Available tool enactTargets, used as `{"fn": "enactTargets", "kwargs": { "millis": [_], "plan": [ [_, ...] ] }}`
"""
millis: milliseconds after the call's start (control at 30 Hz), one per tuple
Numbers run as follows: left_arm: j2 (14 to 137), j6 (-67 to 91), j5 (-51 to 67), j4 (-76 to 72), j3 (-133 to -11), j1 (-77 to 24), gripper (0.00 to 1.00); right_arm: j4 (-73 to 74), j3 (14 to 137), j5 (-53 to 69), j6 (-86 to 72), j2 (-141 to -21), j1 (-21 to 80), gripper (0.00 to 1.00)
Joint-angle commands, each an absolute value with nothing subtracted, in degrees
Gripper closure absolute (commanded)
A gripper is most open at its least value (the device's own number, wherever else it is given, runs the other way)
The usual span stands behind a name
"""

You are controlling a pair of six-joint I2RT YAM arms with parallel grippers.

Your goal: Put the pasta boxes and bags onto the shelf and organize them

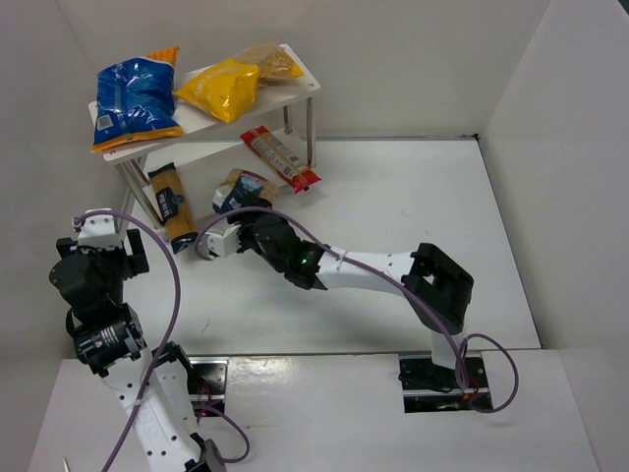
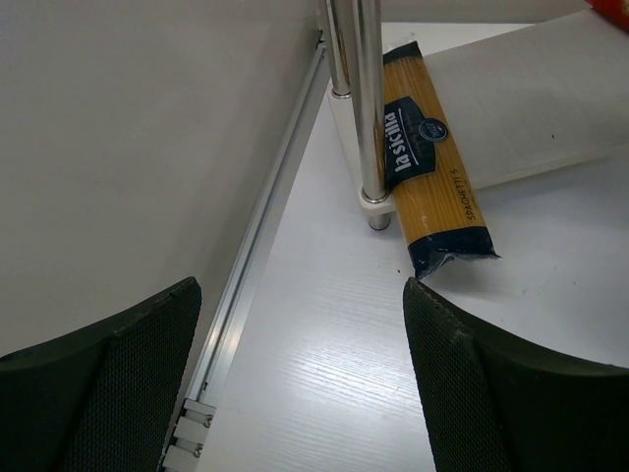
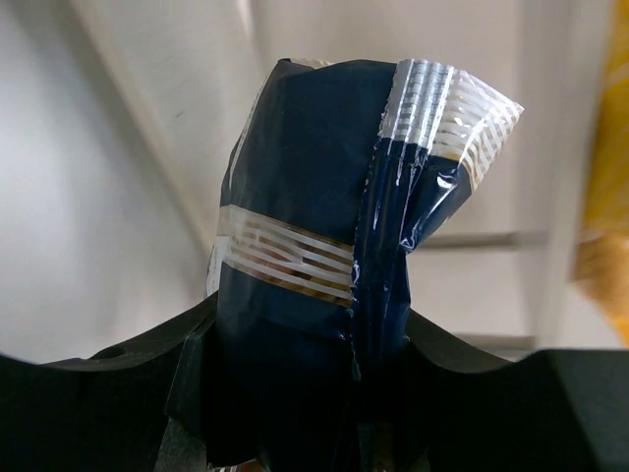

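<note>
White counter (image 1: 413, 197) and walls enclose the cell; the shelf (image 1: 300, 81) stands at the upper left of the top view. The right tool (image 3: 305, 413) is clamped on the clear bag with dark blue label (image 3: 305, 256), just in front of the lower tier. The left tool (image 2: 305, 393) is wide and empty, near the long orange packet (image 2: 428, 157). Step in hand: stowing this bag. The next move likely calls for advancing it onto the lower board, then releasing.

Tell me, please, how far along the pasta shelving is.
Done: blue bag, yellow bag and tan bag lie on the shelf top. In hand: the right jaws grip the dark-label bag near the lower tier. Remaining: seat it, and probably straighten the spaghetti and red packet, which stick out of that tier. The left jaws are open and empty.
</note>
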State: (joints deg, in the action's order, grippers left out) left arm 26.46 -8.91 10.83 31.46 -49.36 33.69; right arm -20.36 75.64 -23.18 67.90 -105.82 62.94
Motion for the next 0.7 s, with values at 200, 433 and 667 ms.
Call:
{"fn": "enactTargets", "kwargs": {
  "millis": [200, 433, 667],
  "plan": [
    [25.84, -9.32, 11.95, 29.53, -48.96, 34.10, 0.11, -51.13, 76.47, -21.98, 88.06, -109.95, 63.98, 1.00],
    [25.84, -9.32, 11.95, 29.53, -48.96, 34.10, 0.11, -58.08, 77.08, -17.23, 92.28, -114.95, 62.23, 1.00],
    [26.37, -9.32, 11.95, 29.53, -48.96, 35.15, 0.11, -62.21, 79.54, -11.79, 94.92, -118.83, 59.51, 1.00]
  ]
}}
